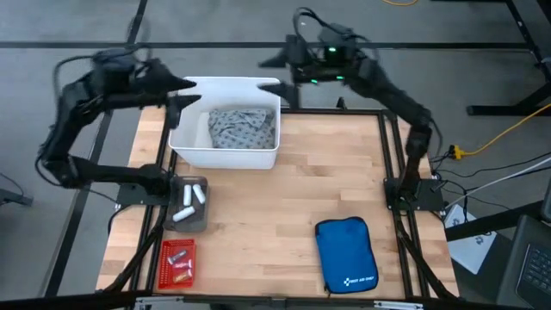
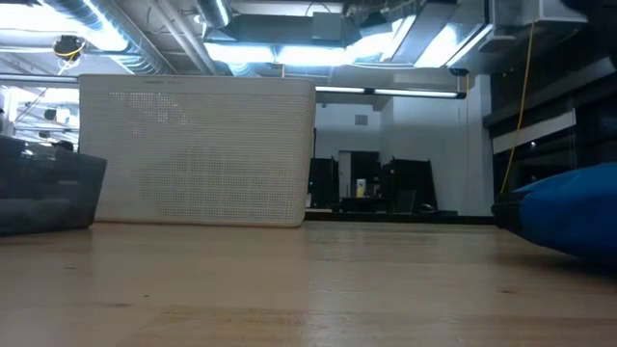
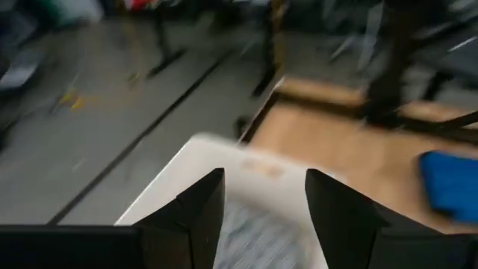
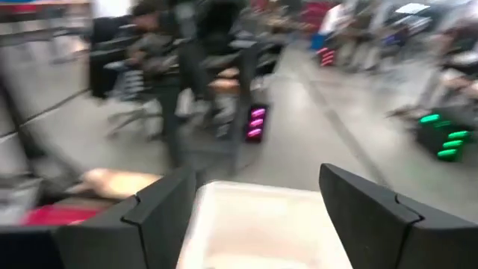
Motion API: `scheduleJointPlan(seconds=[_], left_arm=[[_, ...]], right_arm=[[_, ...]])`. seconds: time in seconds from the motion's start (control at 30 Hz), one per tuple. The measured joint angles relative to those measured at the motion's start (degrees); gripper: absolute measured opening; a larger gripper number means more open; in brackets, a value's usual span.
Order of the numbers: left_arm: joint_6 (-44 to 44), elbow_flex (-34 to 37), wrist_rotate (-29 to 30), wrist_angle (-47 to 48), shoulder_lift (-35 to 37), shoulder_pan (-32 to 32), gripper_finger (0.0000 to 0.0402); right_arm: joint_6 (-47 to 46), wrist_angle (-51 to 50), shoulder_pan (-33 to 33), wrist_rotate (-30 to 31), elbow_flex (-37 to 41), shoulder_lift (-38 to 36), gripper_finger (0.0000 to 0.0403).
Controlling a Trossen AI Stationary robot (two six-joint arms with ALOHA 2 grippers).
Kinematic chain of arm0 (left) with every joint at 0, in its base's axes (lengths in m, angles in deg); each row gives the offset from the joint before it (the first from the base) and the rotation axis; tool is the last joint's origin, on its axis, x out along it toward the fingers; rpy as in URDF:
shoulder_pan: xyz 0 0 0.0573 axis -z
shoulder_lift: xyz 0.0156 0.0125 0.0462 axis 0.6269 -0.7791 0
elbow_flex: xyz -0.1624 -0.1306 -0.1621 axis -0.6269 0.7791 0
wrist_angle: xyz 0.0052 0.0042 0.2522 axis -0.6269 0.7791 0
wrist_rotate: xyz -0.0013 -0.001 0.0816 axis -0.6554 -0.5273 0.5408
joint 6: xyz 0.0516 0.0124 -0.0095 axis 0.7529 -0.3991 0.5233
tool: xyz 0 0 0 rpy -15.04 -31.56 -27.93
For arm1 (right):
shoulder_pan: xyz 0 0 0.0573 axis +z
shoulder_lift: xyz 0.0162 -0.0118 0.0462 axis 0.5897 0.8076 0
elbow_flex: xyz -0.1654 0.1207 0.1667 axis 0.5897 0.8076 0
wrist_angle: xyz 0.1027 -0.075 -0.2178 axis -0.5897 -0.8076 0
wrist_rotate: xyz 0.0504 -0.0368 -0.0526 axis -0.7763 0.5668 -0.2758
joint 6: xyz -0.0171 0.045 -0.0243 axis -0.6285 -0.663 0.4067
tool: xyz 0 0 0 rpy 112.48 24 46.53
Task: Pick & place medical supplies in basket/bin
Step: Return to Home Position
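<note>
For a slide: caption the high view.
Gown in white tub, small supplies in red basket; left gripper and right gripper hover open-jawed by the tub.

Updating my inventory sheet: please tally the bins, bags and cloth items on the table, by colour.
White tub: 1
Dark grey tray: 1
Red basket: 1
Blue zip pouch: 1
Grey-blue dotted garment: 1
Total: 5

Garment (image 1: 242, 127) lies in the tub (image 1: 225, 158); pouch (image 1: 346, 254) lies right of the basket (image 1: 164, 263)
</note>
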State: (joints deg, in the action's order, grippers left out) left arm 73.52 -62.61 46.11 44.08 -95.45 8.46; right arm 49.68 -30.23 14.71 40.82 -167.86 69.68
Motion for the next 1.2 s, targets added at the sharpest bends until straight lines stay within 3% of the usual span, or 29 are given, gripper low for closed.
scheduleJointPlan(seconds=[0.1, 0.33, 0.53, 0.67, 0.8, 1.03, 1.2], left_arm=[[-2.4, 0.0, -3.2, -1.0, 3.7, 2.9, 0.0184], [-10.8, 3.1, -4.3, -1.6, 12.7, 8.0, 0.0184], [-17.6, 10.0, -13.2, -11.9, 21.6, 8.4, 0.0184], [-19.6, 12.8, -10.6, -13.6, 25.7, 8.3, 0.0184], [-17.9, 14.6, -6.3, -13.6, 29.1, 8.3, 0.0184], [-24.0, 14.4, -6.5, -13.8, 32.8, 8.2, 0.0184], [-27.4, 12.9, -7.5, -14.6, 33.8, 8.2, 0.0184]], right_arm=[[0.8, -9.2, 1.9, -2.1, 0.0, -4.9, 0.0281], [1.5, -26.7, 6.9, -2.5, 0.1, -13.8, 0.0272], [4.8, -32.3, 13.7, -2.9, 0.1, -18.3, 0.0272], [7.0, -36.2, 16.8, -3.5, 0.1, -19.8, 0.0272], [1.1, -44.2, 17.7, -3.5, 0.2, -19.9, 0.0271], [1.9, -36.9, 20.9, -3.7, 4.0, -19.9, 0.0271], [1.9, -27.4, 22.1, -2.2, 16.3, -23.6, 0.0271]])
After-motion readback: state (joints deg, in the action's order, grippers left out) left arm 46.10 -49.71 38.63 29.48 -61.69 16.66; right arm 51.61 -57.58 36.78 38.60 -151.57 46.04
